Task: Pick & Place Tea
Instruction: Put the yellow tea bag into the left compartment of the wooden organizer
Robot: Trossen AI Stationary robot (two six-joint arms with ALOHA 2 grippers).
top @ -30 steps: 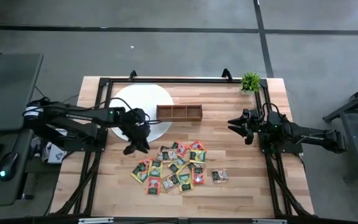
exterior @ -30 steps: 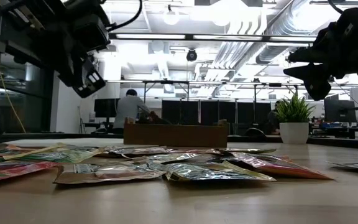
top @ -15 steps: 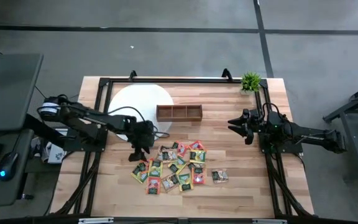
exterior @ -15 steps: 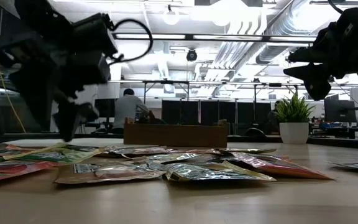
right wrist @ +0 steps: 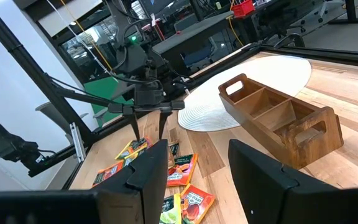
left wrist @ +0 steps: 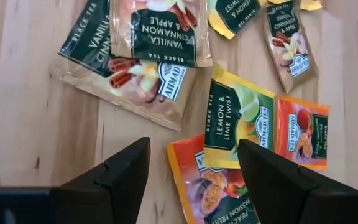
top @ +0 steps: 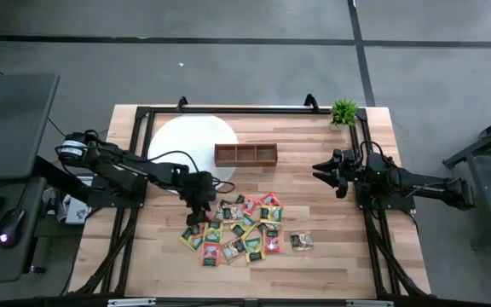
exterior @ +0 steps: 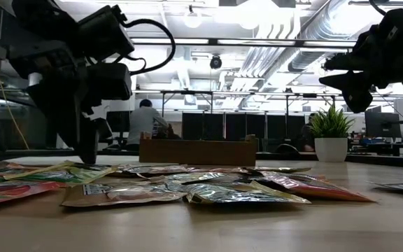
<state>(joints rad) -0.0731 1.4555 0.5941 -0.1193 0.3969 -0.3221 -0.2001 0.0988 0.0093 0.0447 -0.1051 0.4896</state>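
Since a second ago the left hand [top: 196, 211] has dropped from beside the white mat [top: 186, 141] to the near-left edge of the tea packets [top: 244, 230], its fingers [left wrist: 124, 177] spread wide and pointing down at a slant, holding nothing. Between them lies bare wood and the corner of an orange packet [left wrist: 207, 186] (a lemon-and-lime one overlaps it). The packets lie scattered flat on the worktop [top: 331, 247], in front of the wooden tray [top: 245, 154]. The right hand [top: 326, 173] hovers well apart near the potted plant [top: 343, 112], fingers parted, empty.
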